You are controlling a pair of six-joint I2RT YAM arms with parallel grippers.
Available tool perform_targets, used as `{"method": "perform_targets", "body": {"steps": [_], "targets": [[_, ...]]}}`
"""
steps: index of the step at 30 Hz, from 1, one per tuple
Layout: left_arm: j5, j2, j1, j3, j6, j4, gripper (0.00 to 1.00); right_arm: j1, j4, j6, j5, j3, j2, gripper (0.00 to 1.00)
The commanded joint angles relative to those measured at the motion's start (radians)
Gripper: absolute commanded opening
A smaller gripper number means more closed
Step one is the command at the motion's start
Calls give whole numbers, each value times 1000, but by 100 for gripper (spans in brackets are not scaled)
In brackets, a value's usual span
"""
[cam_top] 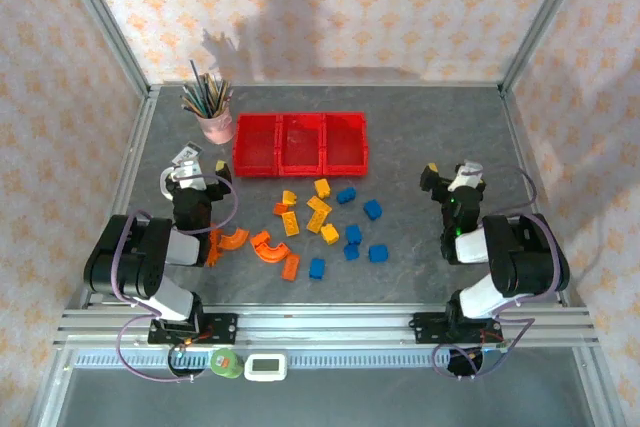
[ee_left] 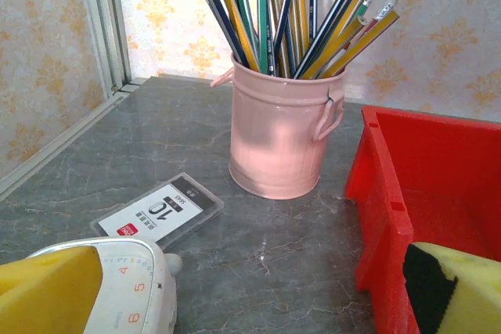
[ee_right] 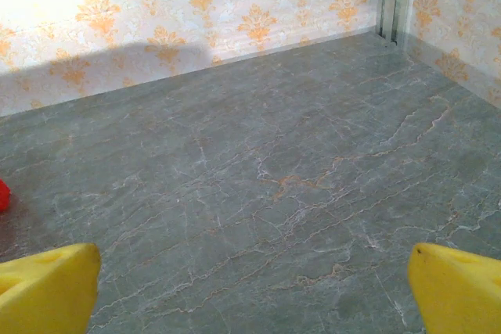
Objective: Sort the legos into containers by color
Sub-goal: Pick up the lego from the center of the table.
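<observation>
Three red bins [cam_top: 300,169] are sitting beside a pink pencil cup [cam_top: 216,127], legos [cam_top: 319,209] scattered nearer; left pincer [ee_left: 250,295] and right pincer [ee_right: 250,291] are gaping wide, gripping nothing.

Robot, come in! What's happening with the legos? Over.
Left claw open, right claw open. Legos unsorted on table, bins empty. Pink pencil cup ahead of left claw.
</observation>
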Motion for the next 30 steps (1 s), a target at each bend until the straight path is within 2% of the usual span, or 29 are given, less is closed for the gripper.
{"method": "perform_targets", "body": {"steps": [1,30], "targets": [[-17,2,5,-6,1,52,99,4,35,-15,-2,12,-7,100],[-4,2,5,-5,4,46,99,5,36,-15,-3,11,-7,100]]}}
